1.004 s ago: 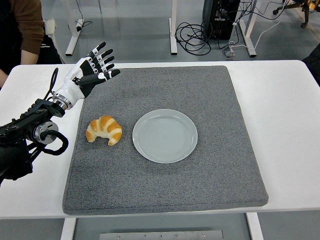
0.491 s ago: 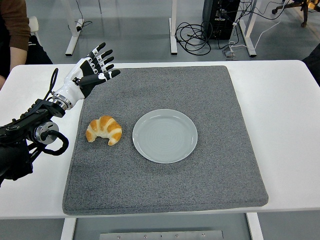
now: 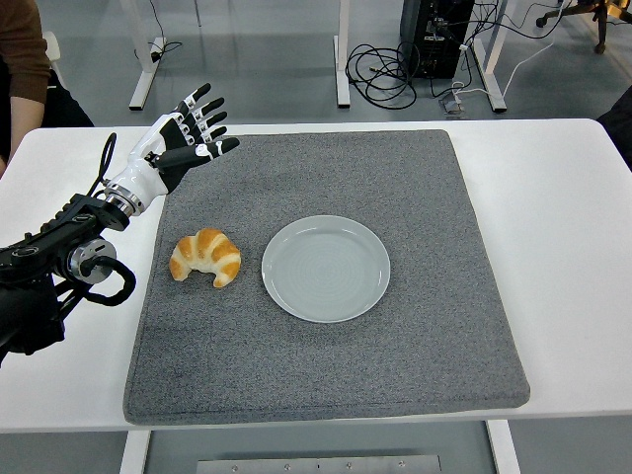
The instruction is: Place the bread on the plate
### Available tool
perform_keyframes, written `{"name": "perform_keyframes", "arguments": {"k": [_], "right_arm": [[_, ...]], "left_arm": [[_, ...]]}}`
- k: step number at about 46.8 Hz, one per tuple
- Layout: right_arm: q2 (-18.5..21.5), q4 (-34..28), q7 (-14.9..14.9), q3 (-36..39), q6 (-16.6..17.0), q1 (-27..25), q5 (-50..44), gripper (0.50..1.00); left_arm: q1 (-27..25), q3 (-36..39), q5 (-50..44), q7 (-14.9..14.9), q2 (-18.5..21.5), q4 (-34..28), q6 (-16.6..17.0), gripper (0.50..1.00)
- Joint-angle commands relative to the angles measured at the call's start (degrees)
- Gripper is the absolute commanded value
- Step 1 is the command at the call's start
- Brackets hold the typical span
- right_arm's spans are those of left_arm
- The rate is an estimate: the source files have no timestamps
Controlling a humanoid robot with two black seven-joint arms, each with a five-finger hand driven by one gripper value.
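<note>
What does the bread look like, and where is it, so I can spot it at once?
A grey mat covers most of the white table. Left of the round pale plate at the mat's middle lies the bread, apart from the plate. It is a golden-brown curved croissant, the only food there.

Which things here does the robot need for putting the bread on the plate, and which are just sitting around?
Needed for the job:
- croissant, on the grey mat left of the plate
- plate, bare
- left hand, fingers spread, holding nothing

Just there:
- grey mat
- white table
- cables on the floor behind
- a person's sleeve, top left
</note>
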Motion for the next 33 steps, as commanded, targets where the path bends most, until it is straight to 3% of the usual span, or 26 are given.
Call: {"name": "perform_keyframes", "arguments": {"k": [1,8,23,28,33], "right_arm": [[0.0,0.06,0.0,-0.08,0.0,0.0,0.08,1.0],[0.0,-0.03,0.0,0.01,0.0,0.0,0.0,1.0],[0.0,0.06,0.0,0.01,0.0,0.0,0.0,1.0],[0.0,0.06,0.0,-0.08,0.0,0.0,0.08,1.0],[0.0,-0.03,0.0,-0.08,0.0,0.0,0.0,1.0]], "left_arm": [[-0.38,0.1,0.16,0.13,0.51,-0.42,-0.13,0.966],[-2.31,1.24,1.04,1.44,1.82,-0.42,-0.13,0.963],[-10.13,14.33,1.66,2.15,5.25,-1.2,0.31,0.93],[-13.29,18.9,3.59,2.15,8.67,-5.68,0.75,0.93],[-15.76,22.24,6.05,2.24,13.68,-14.46,3.29,0.93]]}}
